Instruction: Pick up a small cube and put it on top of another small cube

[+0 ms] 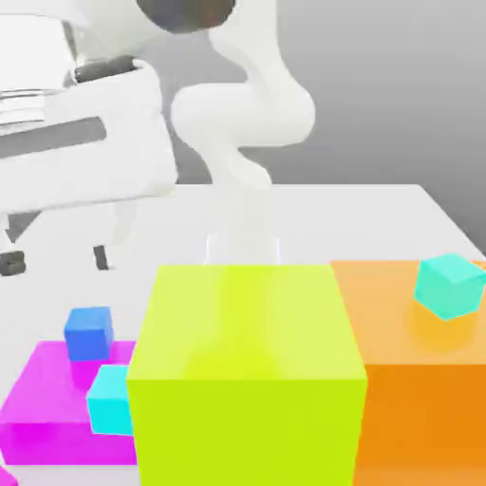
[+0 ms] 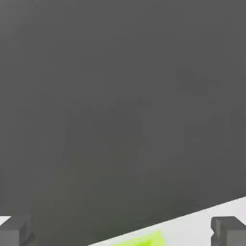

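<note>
Magenta scrap (image 1: pixel 7 476) cut off by bottom edge.

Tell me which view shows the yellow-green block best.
The exterior view: it shows the block's top and front face, beside the orange block. The hand view catches just a yellow-green sliver at the picture's edge.

Looks very bright in the exterior view, nearly bleaching the white arm (image 1: pixel 242 114) into the pale tabletop (image 1: pixel 361 214). Glows softly atop the yellow-green block (image 1: pixel 247 323). Turns mostly dull, dark grey in the hand view.
</note>
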Motion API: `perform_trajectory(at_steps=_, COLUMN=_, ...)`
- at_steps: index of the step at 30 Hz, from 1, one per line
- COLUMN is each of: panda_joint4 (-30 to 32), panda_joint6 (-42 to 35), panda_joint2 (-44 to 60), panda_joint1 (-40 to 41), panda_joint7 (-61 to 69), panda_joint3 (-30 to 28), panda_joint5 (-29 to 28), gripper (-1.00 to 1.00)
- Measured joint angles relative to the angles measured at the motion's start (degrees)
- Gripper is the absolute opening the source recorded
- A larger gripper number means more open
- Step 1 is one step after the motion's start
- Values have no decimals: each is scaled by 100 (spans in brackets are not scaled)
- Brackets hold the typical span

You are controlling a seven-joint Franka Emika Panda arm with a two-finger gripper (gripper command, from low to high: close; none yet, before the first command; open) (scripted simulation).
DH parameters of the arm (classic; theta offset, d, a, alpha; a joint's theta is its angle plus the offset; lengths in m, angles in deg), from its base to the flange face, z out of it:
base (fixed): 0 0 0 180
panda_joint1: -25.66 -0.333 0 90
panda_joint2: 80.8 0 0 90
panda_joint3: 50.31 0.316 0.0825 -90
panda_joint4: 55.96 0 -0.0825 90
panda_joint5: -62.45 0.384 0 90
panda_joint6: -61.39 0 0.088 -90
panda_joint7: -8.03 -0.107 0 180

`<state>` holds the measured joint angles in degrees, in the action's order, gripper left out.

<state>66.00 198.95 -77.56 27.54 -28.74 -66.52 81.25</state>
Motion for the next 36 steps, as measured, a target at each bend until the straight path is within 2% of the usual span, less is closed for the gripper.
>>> perform_trajectory(at_steps=7, panda_joint4=-262, panda_joint6=265, panda_joint2=1339, panda_joint1=297, panda_joint7=8, panda_joint3=-152, panda_joint5=157, gripper=0)
perform_trajectory(at_steps=14, panda_joint4=-498, panda_joint6=614, panda_joint2=2557, panda_joint1=544, panda_joint7=-161, panda_joint3=-420, panda_joint5=22, gripper=0)
perform_trajectory(at_steps=18, panda_joint4=-709, panda_joint6=1118, panda_joint2=3371, panda_joint1=783, panda_joint7=-13, panda_joint3=-209, panda_joint5=259, gripper=0)
perform_trajectory(at_steps=19, panda_joint4=-749, panda_joint6=1218, panda_joint2=3514, panda_joint1=835, panda_joint7=26, panda_joint3=-147, panda_joint5=319, gripper=-100)
perform_trajectory(at_steps=26, panda_joint4=-748, panda_joint6=1211, panda_joint2=3512, panda_joint1=828, panda_joint7=34, panda_joint3=-156, panda_joint5=329, gripper=-100)
perform_trajectory(at_steps=30, panda_joint4=-536, panda_joint6=730, panda_joint2=2798, panda_joint1=600, panda_joint7=-83, panda_joint3=-443, panda_joint5=-34, gripper=-100)
perform_trajectory(at_steps=36, panda_joint4=-130, panda_joint6=509, panda_joint2=1964, panda_joint1=436, panda_joint7=1199, panda_joint3=-420, panda_joint5=-828, gripper=-100)
